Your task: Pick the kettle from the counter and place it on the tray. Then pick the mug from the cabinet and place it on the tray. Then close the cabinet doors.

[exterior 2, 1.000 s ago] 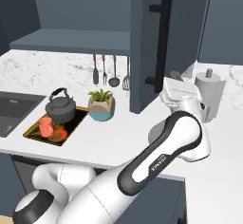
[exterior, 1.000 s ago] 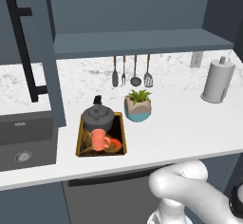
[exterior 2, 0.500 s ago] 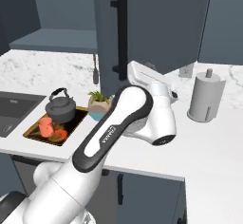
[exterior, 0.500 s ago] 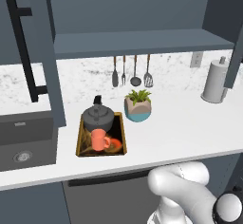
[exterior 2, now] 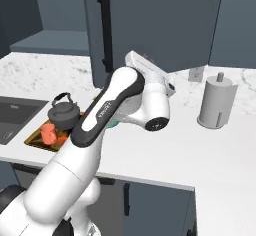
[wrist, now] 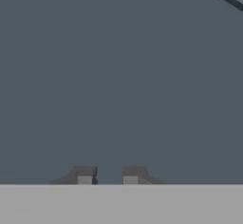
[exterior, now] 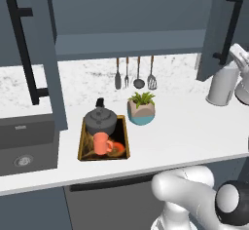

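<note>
- The white arm (exterior 2: 107, 112) bears small dark lettering along its forearm link in the right base view; it is too small and blurred to make out
- No other text, label, brand, number or sign can be read anywhere

arm (exterior 2: 112, 110): glossy white shells | dark joints | black lettering on forearm

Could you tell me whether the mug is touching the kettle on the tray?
Cannot tell. In the left base view the mug overlaps the front of the kettle inside the tray, so no gap or contact shows plainly.
</note>
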### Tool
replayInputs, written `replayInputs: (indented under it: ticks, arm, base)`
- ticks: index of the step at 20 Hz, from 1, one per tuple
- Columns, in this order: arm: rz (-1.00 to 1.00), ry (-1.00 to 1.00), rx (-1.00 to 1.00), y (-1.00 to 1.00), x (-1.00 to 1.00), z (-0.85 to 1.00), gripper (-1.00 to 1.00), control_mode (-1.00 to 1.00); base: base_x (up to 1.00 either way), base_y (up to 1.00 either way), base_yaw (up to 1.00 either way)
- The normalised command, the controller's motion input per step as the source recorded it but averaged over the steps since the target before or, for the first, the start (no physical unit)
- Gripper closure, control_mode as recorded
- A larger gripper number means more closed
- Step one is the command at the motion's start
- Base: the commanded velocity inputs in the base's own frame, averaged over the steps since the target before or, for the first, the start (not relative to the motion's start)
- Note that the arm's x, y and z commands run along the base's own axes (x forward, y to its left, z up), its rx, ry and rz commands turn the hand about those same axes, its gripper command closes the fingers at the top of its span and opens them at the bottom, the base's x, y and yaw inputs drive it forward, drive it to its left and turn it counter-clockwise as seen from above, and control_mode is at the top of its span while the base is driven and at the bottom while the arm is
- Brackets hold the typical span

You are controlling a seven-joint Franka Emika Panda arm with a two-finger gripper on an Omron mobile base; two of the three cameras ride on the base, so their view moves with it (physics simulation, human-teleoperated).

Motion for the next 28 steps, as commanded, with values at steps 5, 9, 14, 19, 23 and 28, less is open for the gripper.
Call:
replayInputs:
  ticks: [5, 9, 14, 19, 23, 28]
  arm:
    - [0.13, 0.43, 0.04, 0.06, 0.83, 0.0, 1.0, -1.0]
    - [0.03, 0.24, 0.01, 0.1, 0.86, 0.0, 1.0, -1.0]
    - [0.0, 0.15, 0.01, 0.19, 0.79, -0.04, 1.0, -1.0]
    - [0.0, -0.02, 0.0, 0.25, 0.69, -0.34, 1.0, -1.0]
    - [0.0, -0.06, 0.0, 0.27, 0.74, -0.43, 1.0, -1.0]
    - [-0.02, -0.08, 0.0, 0.27, 0.83, -0.51, 1.0, -1.0]
  base:
    - [0.0, 0.0, 0.0]
    - [0.0, 0.0, 0.0]
    - [0.0, 0.0, 0.0]
    - [0.0, 0.0, 0.0]
    - [0.0, 0.0, 0.0]
    - [0.0, 0.0, 0.0]
